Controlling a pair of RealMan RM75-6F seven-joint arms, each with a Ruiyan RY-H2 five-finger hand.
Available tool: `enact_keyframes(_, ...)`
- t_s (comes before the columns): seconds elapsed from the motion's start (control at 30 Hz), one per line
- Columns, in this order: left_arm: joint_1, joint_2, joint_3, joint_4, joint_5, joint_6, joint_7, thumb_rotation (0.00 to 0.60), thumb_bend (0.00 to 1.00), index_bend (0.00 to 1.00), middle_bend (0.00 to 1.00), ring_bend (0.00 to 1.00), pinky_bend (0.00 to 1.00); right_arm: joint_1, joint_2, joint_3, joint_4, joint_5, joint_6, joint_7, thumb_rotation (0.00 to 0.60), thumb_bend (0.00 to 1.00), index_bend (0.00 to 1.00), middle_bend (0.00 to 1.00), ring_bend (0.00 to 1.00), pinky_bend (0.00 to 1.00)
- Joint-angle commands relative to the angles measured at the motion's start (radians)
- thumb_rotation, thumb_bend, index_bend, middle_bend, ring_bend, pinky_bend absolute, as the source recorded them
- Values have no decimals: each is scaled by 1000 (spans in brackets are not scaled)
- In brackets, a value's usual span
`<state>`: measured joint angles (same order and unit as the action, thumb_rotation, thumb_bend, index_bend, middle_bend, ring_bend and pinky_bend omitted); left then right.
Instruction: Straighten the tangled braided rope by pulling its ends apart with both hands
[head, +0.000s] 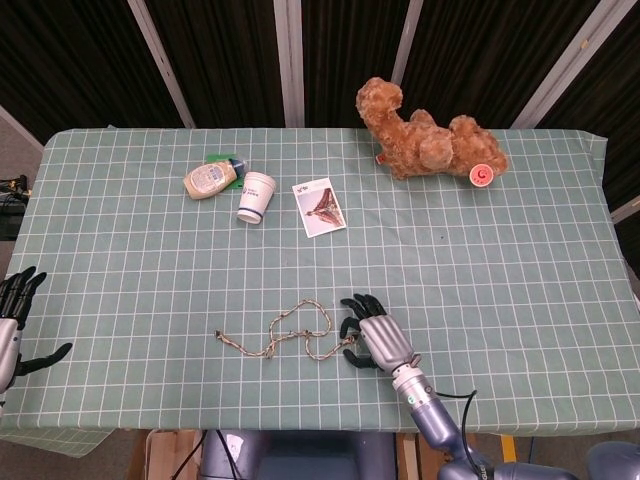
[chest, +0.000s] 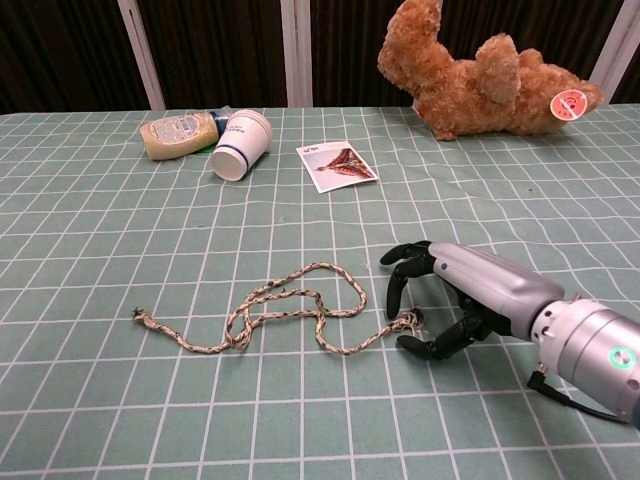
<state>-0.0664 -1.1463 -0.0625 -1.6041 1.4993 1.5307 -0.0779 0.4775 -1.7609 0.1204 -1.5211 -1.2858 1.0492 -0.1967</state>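
The right hand (chest: 455, 300) lies low over the green checked tablecloth (chest: 520, 190), its dark fingers (chest: 398, 280) arched downward and the thumb curled in from below, so that the frayed right end of the braided rope (chest: 300, 305) sits in the gap between them. The fingertips are close around that end, but from either view it cannot be told whether they actually pinch it or only bracket it; nothing is lifted off the cloth. From that end the rope runs away from the fingers toward the robot's left, rising into a loose loop just beside the fingers, crossing itself in a small tangle further on, and finishing in a straight tail with a frayed tip well apart from the hand. All of it lies flat on the cloth.

The left hand (head: 14, 325) shows only in the head view, at the table's near left edge, well apart from the rope's free tail. Its fingers are spread and the thumb stands out to the side, released, holding nothing.

Beyond the right hand's fingers, toward the far side of the table, a picture card (chest: 338, 164) lies flat. Further left of it a white paper cup (chest: 238, 144) lies on its side, touching or just beside a squeeze bottle (chest: 178, 134) that also lies on its side. At the far right of the table a brown plush camel (chest: 480, 85) lies sprawled, with a round red tag (chest: 570, 104) at one end.
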Motion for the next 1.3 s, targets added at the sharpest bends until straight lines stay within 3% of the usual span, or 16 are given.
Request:
enact_keyframes(0.03,0,0,0,-1,0,0,0,600,131,63,0,0,0,1,-2,0,1,3,1,-1,600,349,519,167,0,0)
enact_keyframes(0.73,-1,0,2,-3,1,-1,1,600,131,63,0,0,0,7,-7,5,5,38,6,-17,600,403,554,181,0,0)
enact_keyframes(0.93,-1,1,2,-3,1,-1,0,600,131,63,0,0,0,6,-8,2,5,47,7,-22,600,482,587,196,0,0)
enact_keyframes(1.3,-4,1,6,-10,7,-6,11,600,131,65,0,0,0,1,26,0,-40,47,22,-30,600,514,614,211,0,0)
